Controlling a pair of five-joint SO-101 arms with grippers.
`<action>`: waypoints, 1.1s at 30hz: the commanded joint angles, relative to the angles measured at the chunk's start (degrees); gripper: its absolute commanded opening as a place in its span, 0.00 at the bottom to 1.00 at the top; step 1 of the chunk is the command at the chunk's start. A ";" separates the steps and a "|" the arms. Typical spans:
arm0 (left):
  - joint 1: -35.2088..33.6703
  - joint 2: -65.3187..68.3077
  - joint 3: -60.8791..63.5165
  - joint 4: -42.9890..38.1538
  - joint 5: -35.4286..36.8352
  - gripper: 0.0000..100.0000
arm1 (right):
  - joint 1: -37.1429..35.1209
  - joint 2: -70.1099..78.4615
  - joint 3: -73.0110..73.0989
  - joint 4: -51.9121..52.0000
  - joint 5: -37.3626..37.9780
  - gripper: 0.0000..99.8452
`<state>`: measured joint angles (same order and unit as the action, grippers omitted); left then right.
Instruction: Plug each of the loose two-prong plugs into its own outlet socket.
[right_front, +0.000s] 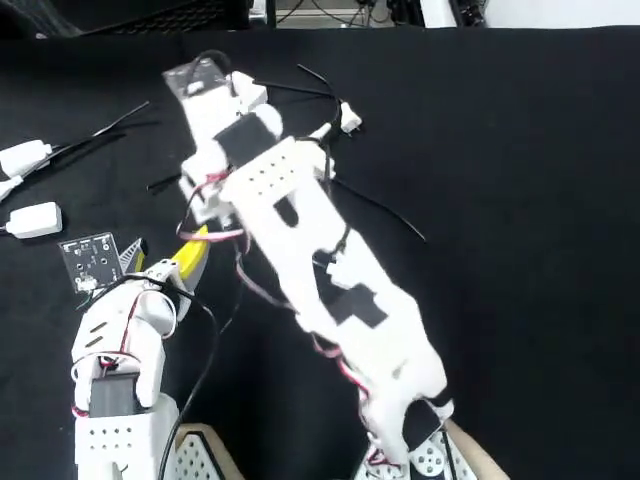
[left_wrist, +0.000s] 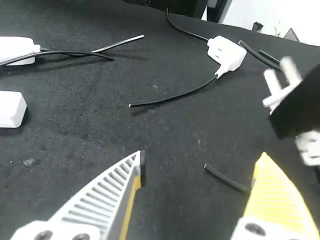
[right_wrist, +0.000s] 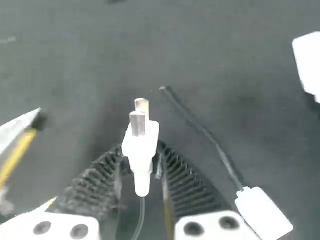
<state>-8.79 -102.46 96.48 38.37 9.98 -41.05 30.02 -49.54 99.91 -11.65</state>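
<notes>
My right gripper (right_wrist: 142, 152) is shut on a white two-prong plug (right_wrist: 141, 135), prongs pointing away from the wrist, held well above the black cloth. In the high view that gripper (right_front: 205, 200) hangs left of centre. The held plug (left_wrist: 280, 85) also shows close beside my left gripper (left_wrist: 195, 175), which stands open with nothing between its fingers. A second loose plug (right_front: 350, 118) lies farther back, trailing a thin black cable (left_wrist: 170, 97). Two white outlet sockets (right_front: 25, 155) (right_front: 33, 220) rest at the far left edge of the table.
Short black cable pieces (left_wrist: 227, 179) and a longer wire (right_front: 385, 210) lie scattered on the black cloth (right_front: 520, 200). A small circuit board (right_front: 92, 258) sits on the left arm's wrist. The far right of the table holds no objects.
</notes>
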 joint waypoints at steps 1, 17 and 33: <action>0.66 0.18 1.01 -0.26 0.09 0.34 | -3.60 -8.40 1.19 0.88 -2.02 0.01; 0.31 -0.35 0.57 2.11 0.09 0.35 | -1.67 -7.16 10.68 -6.68 -12.66 0.01; 0.13 -2.20 0.40 3.16 0.09 0.35 | -2.29 -6.99 12.18 -7.38 -15.38 0.01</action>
<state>-8.88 -102.90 96.48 41.45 9.98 -43.34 23.87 -36.18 90.86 -26.77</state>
